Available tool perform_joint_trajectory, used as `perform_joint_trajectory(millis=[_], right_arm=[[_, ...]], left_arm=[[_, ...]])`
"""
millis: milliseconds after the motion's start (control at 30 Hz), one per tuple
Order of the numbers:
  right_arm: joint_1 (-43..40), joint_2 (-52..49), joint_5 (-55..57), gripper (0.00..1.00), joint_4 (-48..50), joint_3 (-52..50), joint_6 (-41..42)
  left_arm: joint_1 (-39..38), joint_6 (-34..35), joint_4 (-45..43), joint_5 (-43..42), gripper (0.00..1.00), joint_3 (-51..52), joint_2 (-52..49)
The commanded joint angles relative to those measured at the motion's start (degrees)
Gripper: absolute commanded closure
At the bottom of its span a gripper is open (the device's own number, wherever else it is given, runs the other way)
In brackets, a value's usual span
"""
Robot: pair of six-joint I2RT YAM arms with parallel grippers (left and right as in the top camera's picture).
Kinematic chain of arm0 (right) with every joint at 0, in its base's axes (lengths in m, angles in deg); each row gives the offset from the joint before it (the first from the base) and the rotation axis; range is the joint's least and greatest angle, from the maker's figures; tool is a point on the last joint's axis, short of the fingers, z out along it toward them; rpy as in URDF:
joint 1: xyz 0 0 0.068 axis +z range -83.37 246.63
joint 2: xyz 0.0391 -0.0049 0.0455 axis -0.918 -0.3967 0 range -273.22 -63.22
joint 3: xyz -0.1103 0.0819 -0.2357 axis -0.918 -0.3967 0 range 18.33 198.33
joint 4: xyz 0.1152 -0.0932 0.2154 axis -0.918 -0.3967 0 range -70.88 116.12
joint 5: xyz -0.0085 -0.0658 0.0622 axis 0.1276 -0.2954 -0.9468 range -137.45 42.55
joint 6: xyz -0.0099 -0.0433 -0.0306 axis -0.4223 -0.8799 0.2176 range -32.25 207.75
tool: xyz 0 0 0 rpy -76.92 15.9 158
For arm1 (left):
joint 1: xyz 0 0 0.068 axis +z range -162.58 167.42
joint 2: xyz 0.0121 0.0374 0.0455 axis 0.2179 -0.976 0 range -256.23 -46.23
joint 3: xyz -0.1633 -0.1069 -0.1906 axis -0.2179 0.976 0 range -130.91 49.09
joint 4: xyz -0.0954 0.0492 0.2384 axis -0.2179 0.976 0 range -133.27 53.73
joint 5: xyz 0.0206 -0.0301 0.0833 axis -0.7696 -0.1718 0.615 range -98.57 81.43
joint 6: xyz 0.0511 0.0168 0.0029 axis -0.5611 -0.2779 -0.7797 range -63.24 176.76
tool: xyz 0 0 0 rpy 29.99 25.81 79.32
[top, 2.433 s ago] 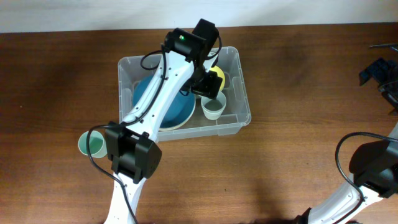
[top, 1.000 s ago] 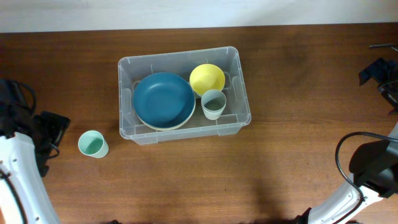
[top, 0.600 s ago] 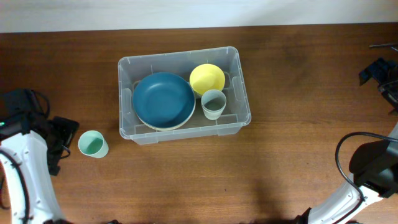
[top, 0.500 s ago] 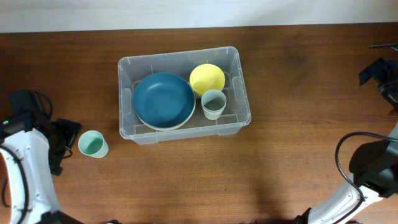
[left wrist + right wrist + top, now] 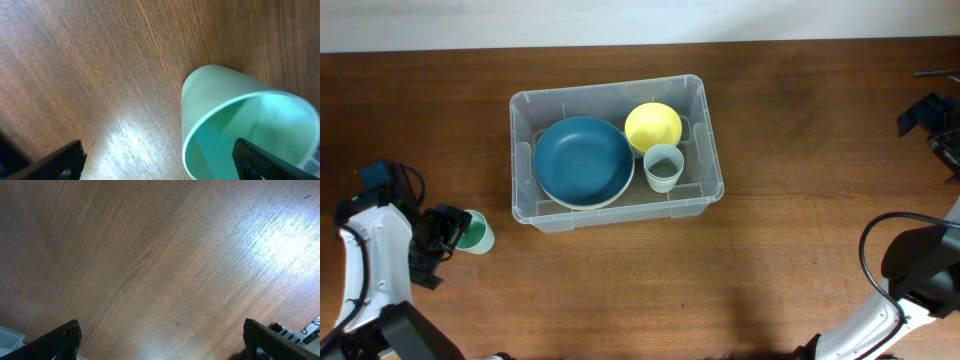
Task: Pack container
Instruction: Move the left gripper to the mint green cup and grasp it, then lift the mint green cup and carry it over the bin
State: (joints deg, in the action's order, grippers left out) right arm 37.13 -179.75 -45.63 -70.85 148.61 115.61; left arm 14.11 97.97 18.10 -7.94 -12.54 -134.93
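Observation:
The container (image 5: 610, 92), a clear plastic bin, stands mid-table. It holds a blue bowl (image 5: 583, 160), a yellow bowl (image 5: 653, 127) and a pale cup (image 5: 662, 167). A mint green cup (image 5: 478, 233) stands upright on the table to the container's lower left. My left gripper (image 5: 455, 232) is open right beside it on its left. In the left wrist view the green cup (image 5: 235, 125) fills the right side, and the open left gripper (image 5: 160, 165) has one fingertip (image 5: 262, 160) over the cup's mouth. My right gripper (image 5: 167, 342) stands open over bare wood.
The right gripper (image 5: 930, 118) sits at the table's far right edge, with its arm base (image 5: 920, 270) and a cable at the lower right. Brown wooden tabletop (image 5: 770, 230) surrounds the container.
The left arm left the container, swung out to the table's left edge, then moved right up to the green cup. The right arm has not moved.

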Motion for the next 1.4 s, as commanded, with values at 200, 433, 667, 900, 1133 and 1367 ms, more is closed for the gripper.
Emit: perform_joint_trajectory(millis=[200, 433, 667, 900, 1133, 1367], right_arm=[[-0.15, -0.02, -0.11, 0.01, -0.11, -0.02, -0.17], [-0.15, -0.02, -0.11, 0.01, -0.11, -0.02, -0.17], [-0.15, -0.02, -0.11, 0.01, -0.11, -0.02, -0.17], [-0.15, -0.02, -0.11, 0.01, -0.11, -0.02, -0.17], [-0.15, -0.02, -0.11, 0.01, -0.11, -0.02, -0.17], [-0.15, -0.02, -0.11, 0.01, -0.11, -0.02, -0.17]], left_arm=[[-0.02, -0.96, -5.14, 0.46, 0.04, 4.96, -0.44], [-0.02, -0.94, -9.55, 0.42, 0.49, 8.35, -0.44], [0.0, -0.5, -10.67, 0.44, 0.99, 9.09, -0.46], [3.63, 0.98, -10.78, -4.33, 0.99, 5.6, -0.31], [7.8, -2.67, -8.39, -20.33, 0.99, -9.99, 1.81], [-5.31, -15.82, -8.37, -25.79, 0.99, -27.56, 5.68]])
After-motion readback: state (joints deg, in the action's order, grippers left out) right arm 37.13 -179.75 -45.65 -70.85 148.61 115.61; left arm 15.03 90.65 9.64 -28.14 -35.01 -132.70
